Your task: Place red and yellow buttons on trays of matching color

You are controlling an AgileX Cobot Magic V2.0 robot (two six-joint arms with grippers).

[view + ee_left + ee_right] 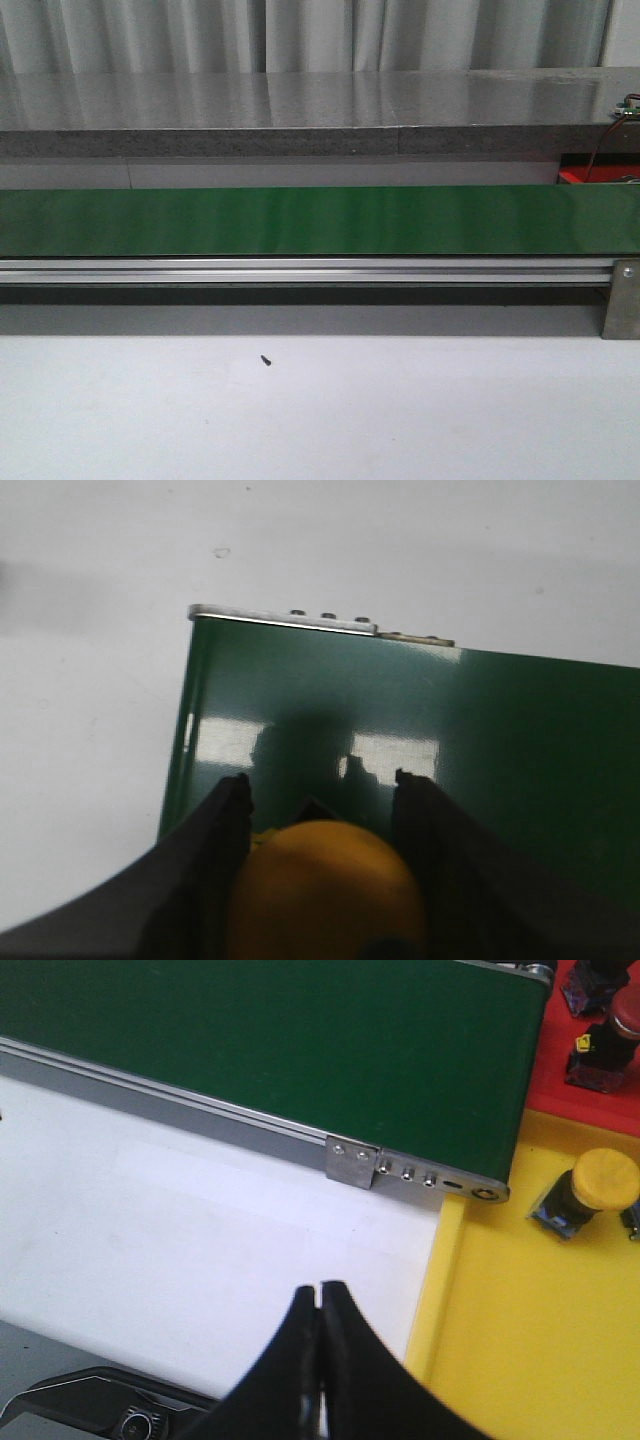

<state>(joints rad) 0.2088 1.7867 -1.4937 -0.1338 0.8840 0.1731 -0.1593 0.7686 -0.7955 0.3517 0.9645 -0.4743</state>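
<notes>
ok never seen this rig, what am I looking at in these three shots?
A two-arm robot sorts push buttons by colour. The front view looks over the table at a green belt; neither arm shows there. The other two views come from cameras on the wrists. The left gripper is shut on a yellow button above the belt's end. The right gripper is shut and empty, beside the yellow tray, which holds one yellow button. The red tray behind holds more buttons.

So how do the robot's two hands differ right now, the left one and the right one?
The left gripper has its fingers spread around a yellow button; the right gripper has its fingers pressed together on nothing. The left gripper hangs over the green belt; the right gripper hangs over the white table, beside the yellow tray. Both have dark fingers.
</notes>
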